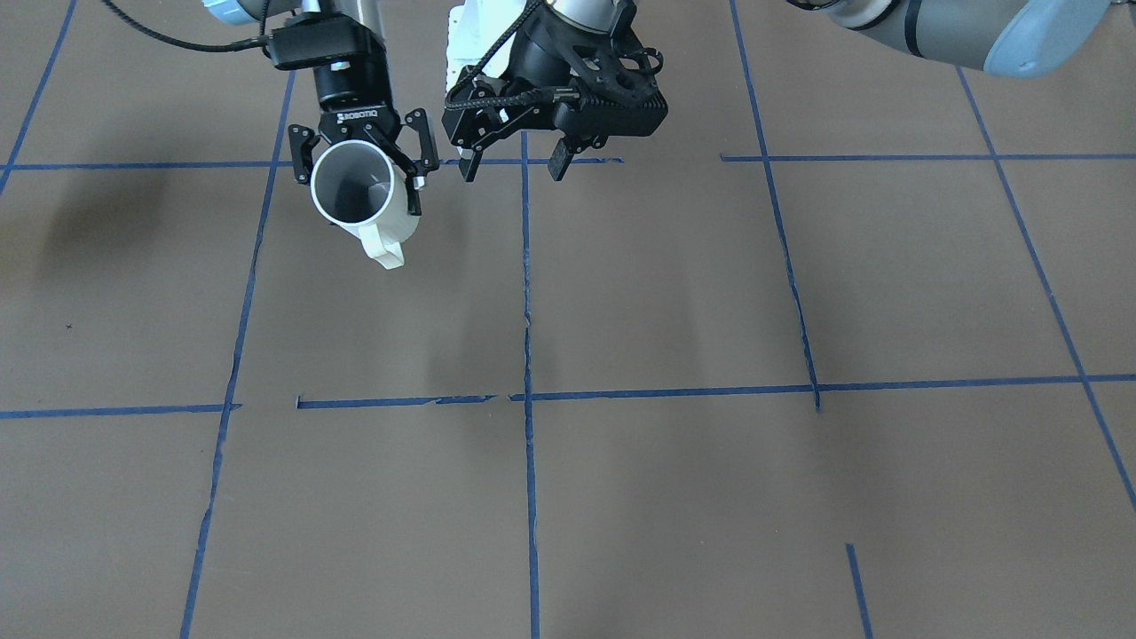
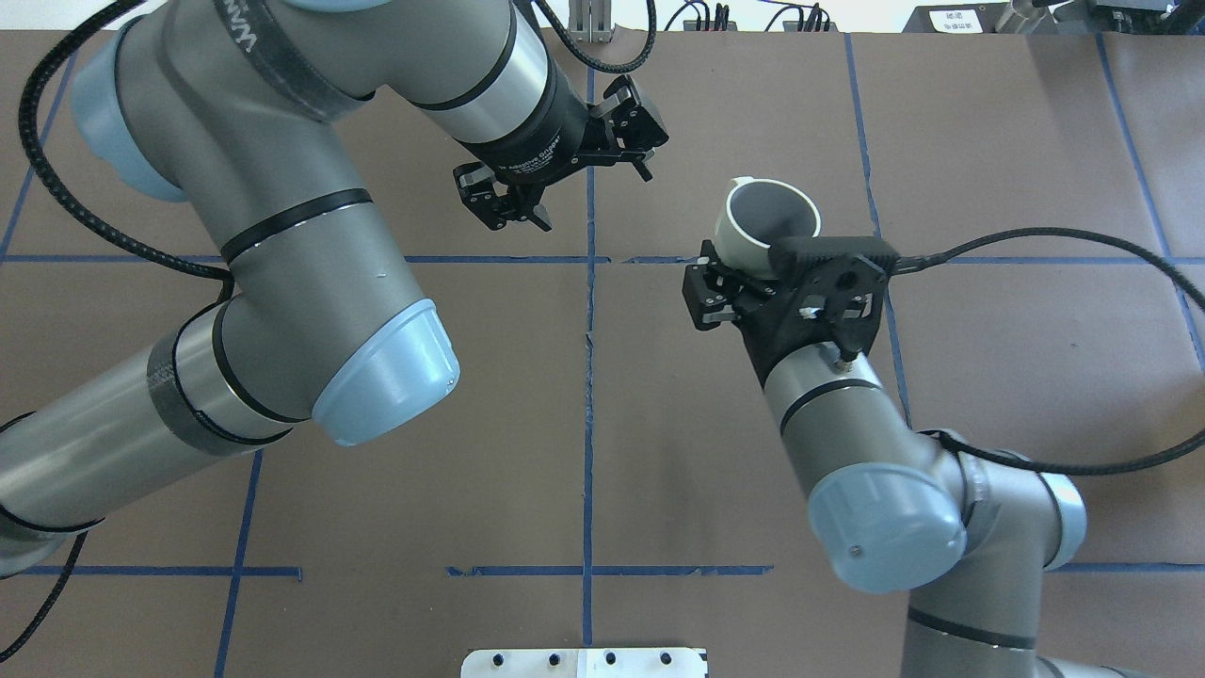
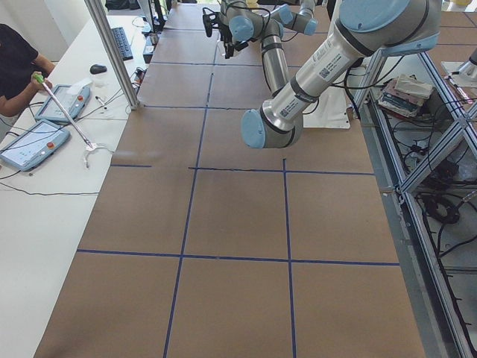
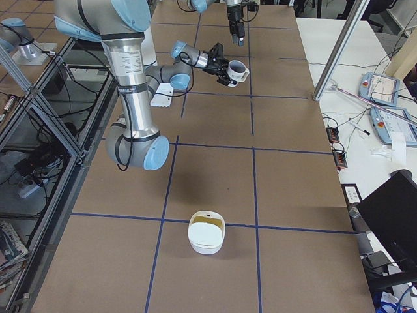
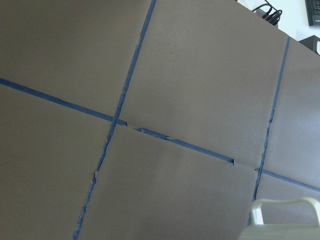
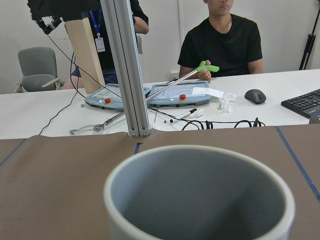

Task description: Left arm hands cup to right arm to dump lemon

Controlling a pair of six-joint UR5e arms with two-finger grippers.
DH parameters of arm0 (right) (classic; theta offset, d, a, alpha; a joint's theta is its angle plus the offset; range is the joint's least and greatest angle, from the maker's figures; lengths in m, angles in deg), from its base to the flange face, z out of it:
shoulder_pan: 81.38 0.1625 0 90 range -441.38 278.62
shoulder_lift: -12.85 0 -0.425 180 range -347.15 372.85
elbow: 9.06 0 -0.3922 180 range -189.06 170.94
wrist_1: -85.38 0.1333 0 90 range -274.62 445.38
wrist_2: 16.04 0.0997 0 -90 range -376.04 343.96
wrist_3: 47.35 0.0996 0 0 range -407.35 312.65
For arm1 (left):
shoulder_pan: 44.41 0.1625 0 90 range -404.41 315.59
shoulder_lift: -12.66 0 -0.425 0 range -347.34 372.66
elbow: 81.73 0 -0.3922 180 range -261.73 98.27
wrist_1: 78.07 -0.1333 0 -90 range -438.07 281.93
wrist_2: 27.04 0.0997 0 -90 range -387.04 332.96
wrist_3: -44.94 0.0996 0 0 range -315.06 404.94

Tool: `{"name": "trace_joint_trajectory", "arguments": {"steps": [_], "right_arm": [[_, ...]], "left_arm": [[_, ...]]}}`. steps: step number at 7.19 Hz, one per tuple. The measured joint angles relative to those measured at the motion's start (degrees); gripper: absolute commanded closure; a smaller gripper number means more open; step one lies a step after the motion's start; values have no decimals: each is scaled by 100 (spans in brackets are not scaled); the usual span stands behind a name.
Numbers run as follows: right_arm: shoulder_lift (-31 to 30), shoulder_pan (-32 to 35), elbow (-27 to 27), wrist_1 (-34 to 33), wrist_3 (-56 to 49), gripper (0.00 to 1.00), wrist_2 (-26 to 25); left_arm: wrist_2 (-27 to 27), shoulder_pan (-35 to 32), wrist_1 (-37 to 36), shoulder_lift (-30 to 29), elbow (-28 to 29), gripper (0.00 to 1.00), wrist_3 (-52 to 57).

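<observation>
My right gripper (image 1: 359, 182) is shut on the white cup (image 1: 364, 200) and holds it above the table. The cup is tilted, its mouth towards the operators' side and its handle pointing down. It also shows in the overhead view (image 2: 767, 221) and fills the right wrist view (image 6: 200, 200). Its inside looks grey, and no lemon shows in any view. My left gripper (image 1: 515, 167) is open and empty, close beside the cup and apart from it. It also shows in the overhead view (image 2: 591, 193). The cup's handle (image 5: 287, 210) shows in the left wrist view.
A white container (image 4: 207, 233) with a yellowish inside stands on the brown table towards my right end. A person (image 6: 220, 45) sits at a white side table with teach pendants (image 6: 145, 95) beyond the far edge. Blue tape lines cross the table.
</observation>
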Motion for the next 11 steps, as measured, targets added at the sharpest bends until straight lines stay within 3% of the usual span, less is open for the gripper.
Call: {"name": "trace_joint_trajectory", "arguments": {"steps": [3,8,11], "right_arm": [[389,-415,577,-164,-417,81,-902],[558,-494,780,-166,-1121,79,-1257],[558,-510,781,-159,-1179,79,-1324]], "left_arm": [[-531,31,-56,-121,213,5,-46],[-675,251,-203,-323,658,22,-22],[-665,354,-211,-310,666,57,-1]]}}
